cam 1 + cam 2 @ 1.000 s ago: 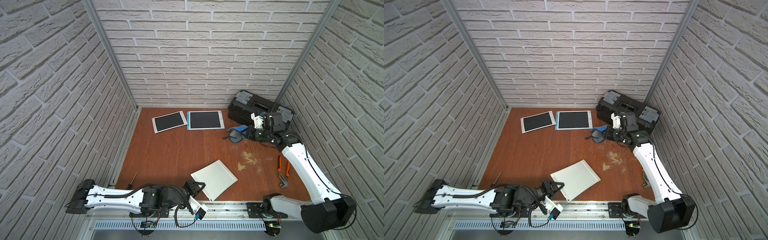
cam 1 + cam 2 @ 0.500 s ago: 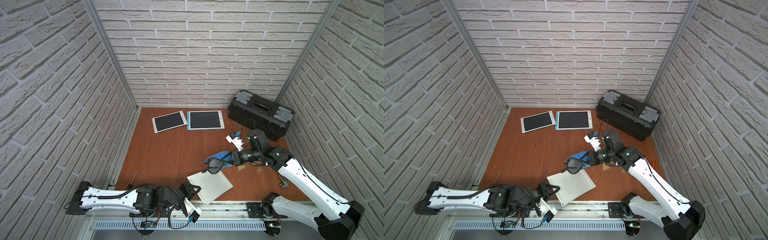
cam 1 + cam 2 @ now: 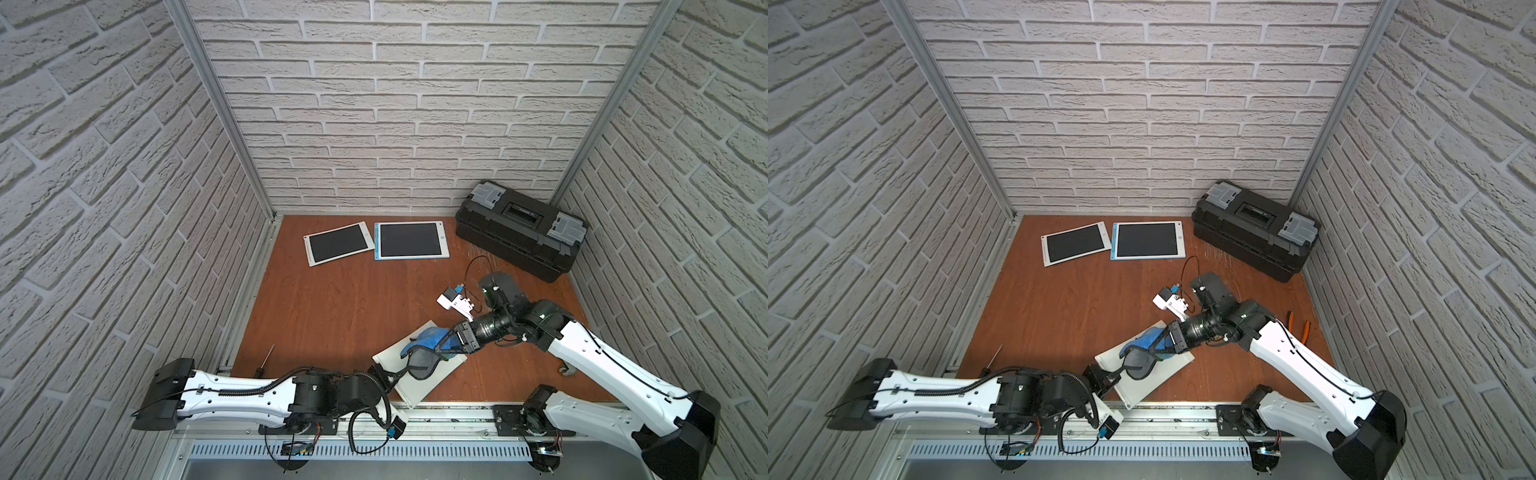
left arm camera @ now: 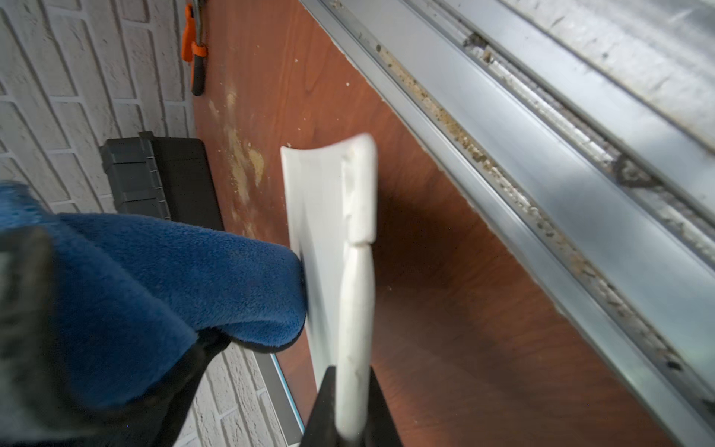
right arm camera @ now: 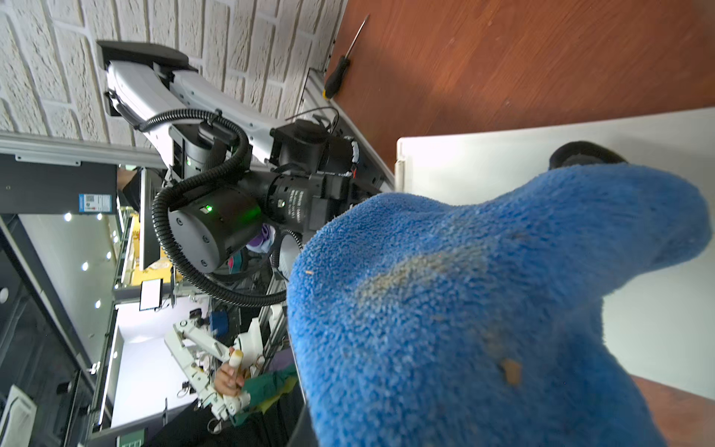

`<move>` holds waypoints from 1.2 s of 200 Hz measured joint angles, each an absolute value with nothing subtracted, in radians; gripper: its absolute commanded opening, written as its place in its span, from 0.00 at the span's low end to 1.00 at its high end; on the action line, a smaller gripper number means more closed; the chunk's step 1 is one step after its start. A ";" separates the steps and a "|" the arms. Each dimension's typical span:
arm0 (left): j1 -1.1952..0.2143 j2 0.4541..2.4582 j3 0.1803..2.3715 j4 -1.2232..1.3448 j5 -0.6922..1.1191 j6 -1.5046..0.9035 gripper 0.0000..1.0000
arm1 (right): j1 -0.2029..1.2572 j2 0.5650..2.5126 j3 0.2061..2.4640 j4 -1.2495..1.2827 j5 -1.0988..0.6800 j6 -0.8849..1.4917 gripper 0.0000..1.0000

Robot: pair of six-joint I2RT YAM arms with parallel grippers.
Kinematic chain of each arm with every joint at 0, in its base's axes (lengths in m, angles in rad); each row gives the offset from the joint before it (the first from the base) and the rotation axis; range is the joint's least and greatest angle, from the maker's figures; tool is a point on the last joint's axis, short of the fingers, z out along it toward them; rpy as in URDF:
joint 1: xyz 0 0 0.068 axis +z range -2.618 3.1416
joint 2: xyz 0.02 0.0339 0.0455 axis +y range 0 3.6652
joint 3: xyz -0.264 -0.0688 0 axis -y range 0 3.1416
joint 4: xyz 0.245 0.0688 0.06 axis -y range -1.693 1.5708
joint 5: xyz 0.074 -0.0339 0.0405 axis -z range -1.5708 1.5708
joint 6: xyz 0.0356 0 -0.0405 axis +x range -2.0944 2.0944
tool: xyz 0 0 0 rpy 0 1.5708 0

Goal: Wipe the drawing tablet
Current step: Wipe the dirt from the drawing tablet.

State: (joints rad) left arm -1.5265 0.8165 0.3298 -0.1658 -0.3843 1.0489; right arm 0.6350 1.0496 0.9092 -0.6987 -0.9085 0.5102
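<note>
Blue cloth [image 3: 430, 337] is pinched tight in the right gripper [image 3: 451, 338] and pressed onto the white tablet [image 3: 415, 392] by the front rail [image 3: 449, 409]. The left gripper [image 3: 384, 374] clamps its edge, probably to steady it.

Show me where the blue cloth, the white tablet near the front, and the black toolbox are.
blue cloth [image 3: 430, 337], in a top view, middle of its blue fold
white tablet [image 3: 417, 390], in a top view, bare part near the front corner
black toolbox [image 3: 519, 216], in a top view, lid at the handle
</note>
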 measured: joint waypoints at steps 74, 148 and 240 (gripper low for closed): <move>-1.507 0.788 0.331 -0.152 -0.374 1.035 0.00 | 0.647 1.518 0.811 -0.557 -0.837 0.529 0.03; -1.507 0.780 0.312 -0.204 -0.371 1.035 0.00 | 0.538 1.636 0.896 -0.570 -0.598 0.517 0.03; -1.506 0.788 0.319 -0.197 -0.373 1.029 0.00 | 0.853 1.592 0.977 -0.527 -0.555 0.439 0.03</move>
State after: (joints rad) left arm -1.5063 0.7879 0.3187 -0.1967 -0.3729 1.0290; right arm 0.8532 1.5925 0.9771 -0.5266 -0.5549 0.4393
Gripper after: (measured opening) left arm 0.111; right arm 0.054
